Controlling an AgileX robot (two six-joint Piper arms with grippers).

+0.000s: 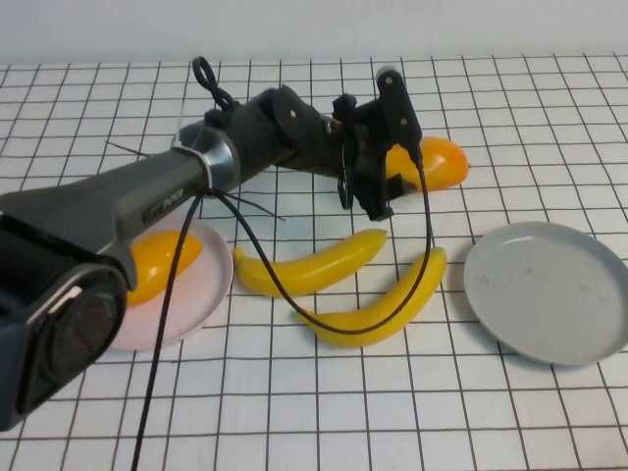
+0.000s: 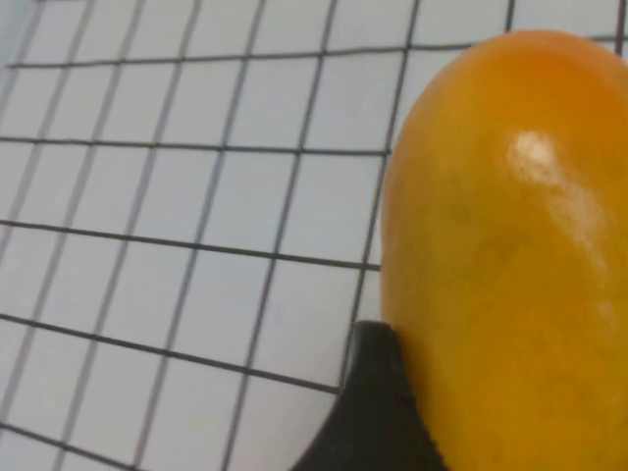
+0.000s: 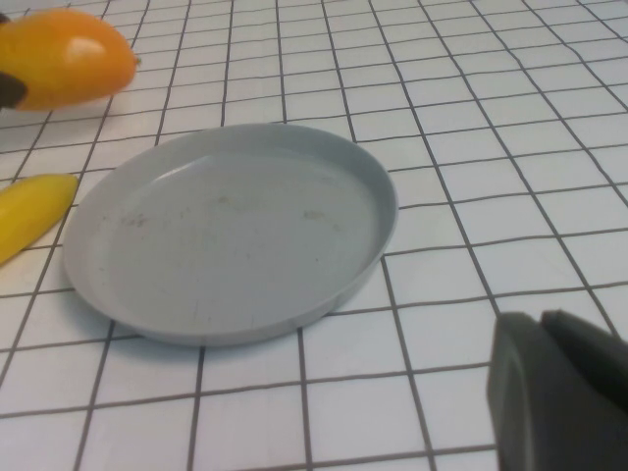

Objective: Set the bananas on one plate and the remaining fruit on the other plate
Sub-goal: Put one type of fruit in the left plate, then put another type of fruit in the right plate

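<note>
Fruit-sorting half done: from the high view we see one mango (image 1: 162,260) resting on the pink plate (image 1: 201,304) at the left, while the left gripper (image 1: 388,147) holds the far mango (image 1: 437,162) above the gridded worktop (image 1: 294,412). Two bananas (image 1: 314,265) (image 1: 392,299) lie on the worktop between the plates, and the grey plate (image 1: 549,289) at the right holds nothing. We judge the step in hand to be the pick-up of the second mango; the next move calls for a carry back to the pink plate and a release.

From the left wrist we find one dark fingertip (image 2: 378,412) touching the mango's glossy flank, the jaws closed around the fruit and gripping it.

From the right wrist we look over the bare grey plate, a banana tip just beside it; the right gripper (image 3: 559,392), parked near that plate, has its jaws pressed together, holding nothing.
</note>
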